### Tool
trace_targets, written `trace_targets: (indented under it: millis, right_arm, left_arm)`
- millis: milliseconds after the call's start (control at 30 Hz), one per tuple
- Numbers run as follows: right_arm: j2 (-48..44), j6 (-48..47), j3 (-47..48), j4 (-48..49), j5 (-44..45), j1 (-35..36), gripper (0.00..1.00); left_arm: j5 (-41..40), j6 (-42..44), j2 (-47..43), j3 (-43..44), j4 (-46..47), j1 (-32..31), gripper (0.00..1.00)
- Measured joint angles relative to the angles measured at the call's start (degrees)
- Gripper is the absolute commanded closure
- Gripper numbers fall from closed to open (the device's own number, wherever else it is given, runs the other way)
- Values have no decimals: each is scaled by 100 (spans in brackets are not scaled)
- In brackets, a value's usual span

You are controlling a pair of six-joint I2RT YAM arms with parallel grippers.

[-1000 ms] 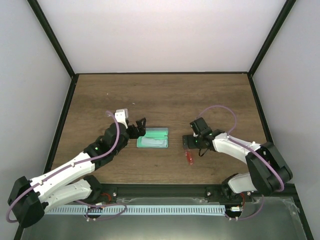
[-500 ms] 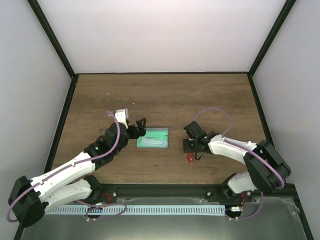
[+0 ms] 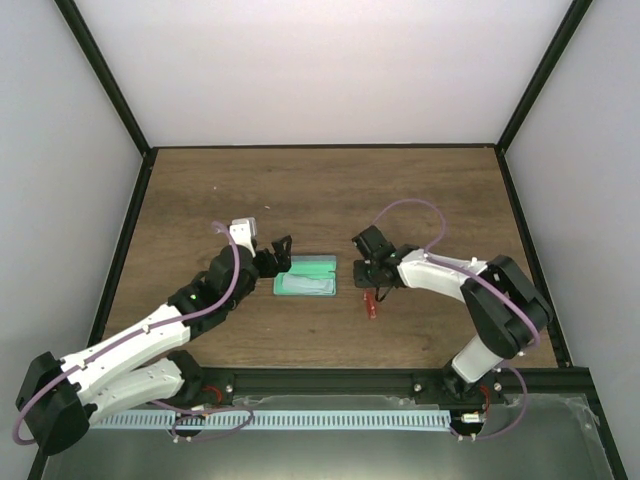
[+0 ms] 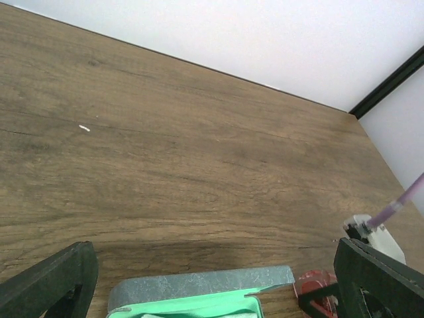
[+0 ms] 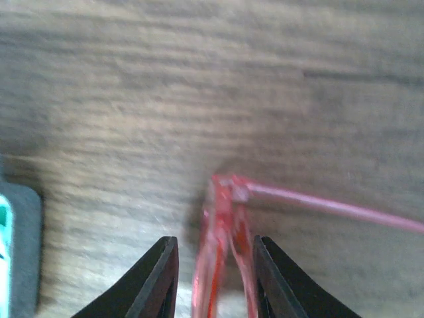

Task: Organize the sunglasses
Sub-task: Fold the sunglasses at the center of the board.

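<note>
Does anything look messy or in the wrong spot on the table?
Yes. The sunglasses are out on the bare table, right of the open case, not inside it, with one thin arm sticking out sideways. The right end effector straddles them. A tiny white speck also sits farther back on the left.

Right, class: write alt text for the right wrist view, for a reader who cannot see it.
Blurred close-up: red sunglasses stand between two black jaws, close on the right, a gap on the left. One thin earpiece sticks out rightward over the wooden table; a grey case edge shows at far left.
</note>
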Motion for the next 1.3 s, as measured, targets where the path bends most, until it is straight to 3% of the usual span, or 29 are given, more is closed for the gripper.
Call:
trace_targets:
  millis: [133, 233, 433, 533, 600, 667, 767, 967, 1100, 1300]
  right_arm:
    - [105, -15, 306, -13, 61, 0, 34]
    - [-74, -28, 295, -57, 114, 4, 32]
    - [-852, -24, 133, -96, 321, -46, 33]
    - [-1058, -22, 105, -85, 306, -275, 39]
    - [-1084, -28, 90, -24, 201, -608, 50]
    - [-1064, -20, 76, 50, 136, -1067, 70]
    - [-927, 26, 81, 170, 195, -1543, 83]
    - [-289, -7, 83, 374, 302, -1659, 87]
    - [-33, 22, 79, 431, 420, -1716, 87]
    - [-72, 103, 37, 654, 522, -1773, 87]
  left_arm:
    - [-20, 2, -2, 0, 0, 0, 0]
    - [-20, 7, -2, 0, 0, 0, 1]
    - [295, -157, 111, -284, 363, -44, 16]
    - [278, -348, 372, -365, 385, -319, 33]
    - [166, -437, 555, -365, 404, -664, 41]
    - [136, -553, 699, -365, 459, -1023, 47]
    - [146, -691, 940, -372, 605, -1344, 54]
    - [146, -846, 1419, -459, 887, -1912, 58]
    - [103, -979, 2046, -444, 1141, -2623, 58]
    - [133, -1108, 3309, -76, 1296, -2846, 57]
